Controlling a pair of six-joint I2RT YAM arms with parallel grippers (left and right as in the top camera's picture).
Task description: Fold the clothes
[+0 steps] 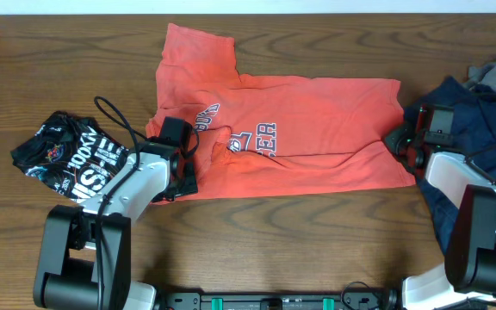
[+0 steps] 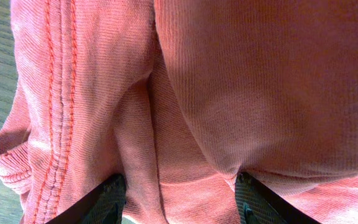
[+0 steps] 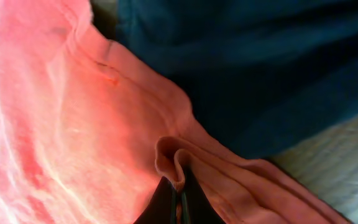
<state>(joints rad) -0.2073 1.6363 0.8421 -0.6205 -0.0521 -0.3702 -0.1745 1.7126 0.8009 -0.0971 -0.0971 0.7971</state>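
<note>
One coral-red T-shirt (image 1: pixel 291 138) is spread across the middle of the desk (image 1: pixel 317 241). Its navy lettering is creased and partly lost in folds, so only fragments can be read. At the shirt's right edge a small fold of hem is pinched by the right jaws, which are closed tight on it; only the dark fingers (image 3: pixel 166 208) are seen, cut off at the bottom of the wrist view. At the shirt's lower left, the left jaws are held apart with red cloth bunched between the fingers (image 2: pixel 98 202). Whether that cloth is gripped cannot be told. A black garment (image 1: pixel 67 155) with white lettering is crumpled at the left. A navy garment (image 1: pixel 480 112) is heaped at the right, cut off by the frame.
</note>
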